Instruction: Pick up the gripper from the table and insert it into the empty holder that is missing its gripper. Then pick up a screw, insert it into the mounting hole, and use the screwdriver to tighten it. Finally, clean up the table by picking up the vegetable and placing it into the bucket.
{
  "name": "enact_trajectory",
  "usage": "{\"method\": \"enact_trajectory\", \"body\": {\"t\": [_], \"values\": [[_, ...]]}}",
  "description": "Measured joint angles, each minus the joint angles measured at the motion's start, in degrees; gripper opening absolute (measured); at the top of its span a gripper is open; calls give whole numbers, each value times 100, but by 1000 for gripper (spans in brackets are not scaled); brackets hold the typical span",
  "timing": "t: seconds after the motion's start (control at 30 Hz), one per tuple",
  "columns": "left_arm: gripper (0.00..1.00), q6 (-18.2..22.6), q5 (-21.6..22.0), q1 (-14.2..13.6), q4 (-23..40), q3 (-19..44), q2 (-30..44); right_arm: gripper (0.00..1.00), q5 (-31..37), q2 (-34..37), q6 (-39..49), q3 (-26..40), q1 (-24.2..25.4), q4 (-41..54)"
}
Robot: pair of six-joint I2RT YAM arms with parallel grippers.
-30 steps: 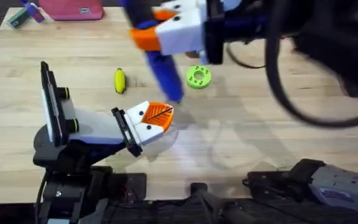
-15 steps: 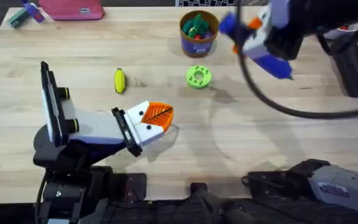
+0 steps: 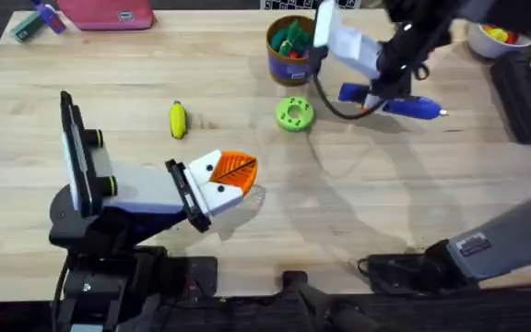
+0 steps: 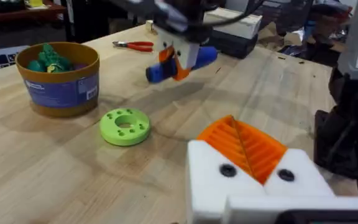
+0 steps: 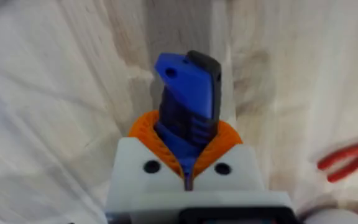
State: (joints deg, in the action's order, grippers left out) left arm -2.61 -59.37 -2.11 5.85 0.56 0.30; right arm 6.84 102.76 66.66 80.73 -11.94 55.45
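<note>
My right fingers (image 5: 188, 146) still clamp the blue cylindrical electric screwdriver (image 3: 395, 101), now lowered beside the brown-rimmed blue-banded bucket (image 3: 293, 51); my left fingers (image 4: 244, 155) stay closed.

The table (image 3: 358, 221) lies bare across its middle and near right, giving open passage. Toward the far side, the bucket (image 3: 293, 51), green holed disc (image 3: 294, 113) and screwdriver (image 3: 395, 101) (held in the right gripper (image 3: 376, 92)) crowd together.
</note>
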Motion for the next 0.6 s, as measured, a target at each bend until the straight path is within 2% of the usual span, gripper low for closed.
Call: {"method": "enact_trajectory", "body": {"t": [0.17, 0.3, 0.33, 0.47, 0.5, 0.53, 0.6], "values": [[7, -1, -1, 0, 0, 0, 0, 24, 133, 700, 112, 0, 13, -215], [7, -2, 0, 0, 0, 0, 0, 27, 240, 974, 133, 0, 9, -237], [7, -2, -2, 0, 0, 0, 0, 62, 247, 975, 124, 0, 9, -235], [11, -1, -1, 0, 0, 0, 0, 658, 388, 943, 107, 16, 9, -245], [56, 22, 0, 0, -2, 0, 0, 788, 409, 936, 49, 17, 9, -278], [208, 20, -2, 0, 0, 0, 0, 924, 434, 922, -55, 20, 9, -325], [510, 23, -1, 0, 0, 0, 0, 988, 452, 860, -463, 20, 9, -477]]}}
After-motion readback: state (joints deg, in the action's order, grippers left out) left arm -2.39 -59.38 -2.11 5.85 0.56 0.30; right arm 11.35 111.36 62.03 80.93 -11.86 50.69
